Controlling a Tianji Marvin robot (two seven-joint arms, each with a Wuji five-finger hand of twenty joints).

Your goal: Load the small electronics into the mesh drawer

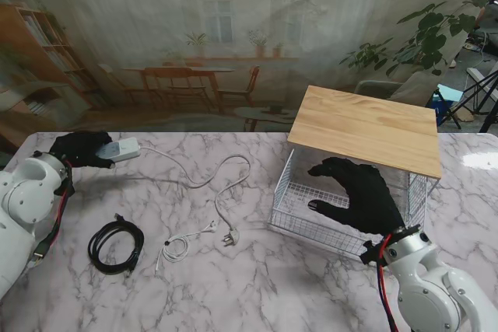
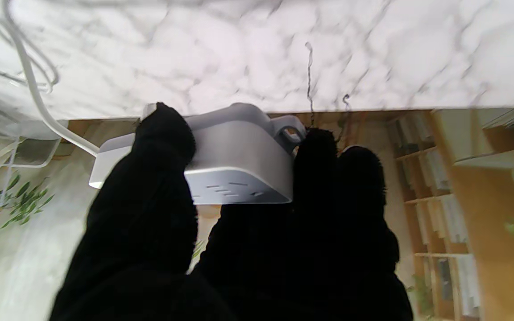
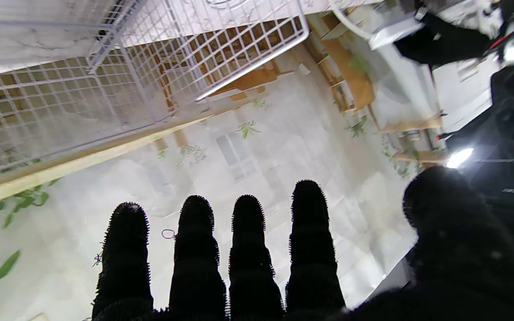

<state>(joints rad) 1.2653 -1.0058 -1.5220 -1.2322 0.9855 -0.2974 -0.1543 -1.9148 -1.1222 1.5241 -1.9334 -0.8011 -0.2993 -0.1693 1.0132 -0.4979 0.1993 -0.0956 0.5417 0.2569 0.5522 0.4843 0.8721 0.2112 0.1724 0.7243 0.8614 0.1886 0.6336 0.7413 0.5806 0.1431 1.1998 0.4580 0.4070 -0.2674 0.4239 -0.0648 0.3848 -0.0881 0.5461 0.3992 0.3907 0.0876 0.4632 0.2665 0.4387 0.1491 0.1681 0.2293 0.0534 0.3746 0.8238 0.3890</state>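
white plastic: the power strip (image 1: 120, 149) in my left hand (image 1: 82, 148) looks hard, smooth and a bit slick; i judge it light but dragged at by its long cord.
where it is: far left of the marble table (image 1: 257, 285), its body at my fingertips, well apart from the mesh drawer (image 1: 299, 215).
left hand: wrapped on the power strip, thumb on one long side and fingers (image 2: 315, 160) on the other, seen plainly from the left wrist.
right hand (image 1: 362, 196): spread and holding nothing, hanging over the mesh drawer's open front, under the edge of the wooden top (image 1: 366, 126).
hold: i judge the short body is the place to grip, across its width; the white cord (image 1: 198, 176) is limp and would only swing.
cord risk: it trails in loops to the plug (image 1: 229, 237), so it may snag or tug as the strip lifts.
count, power strips: one.
count, black cables (image 1: 115, 245): one coil, soft and floppy, best pinched across the bundle.
count, small white cables (image 1: 177, 248): one, thin and light.
count, drawers: one, nothing visible inside yet.
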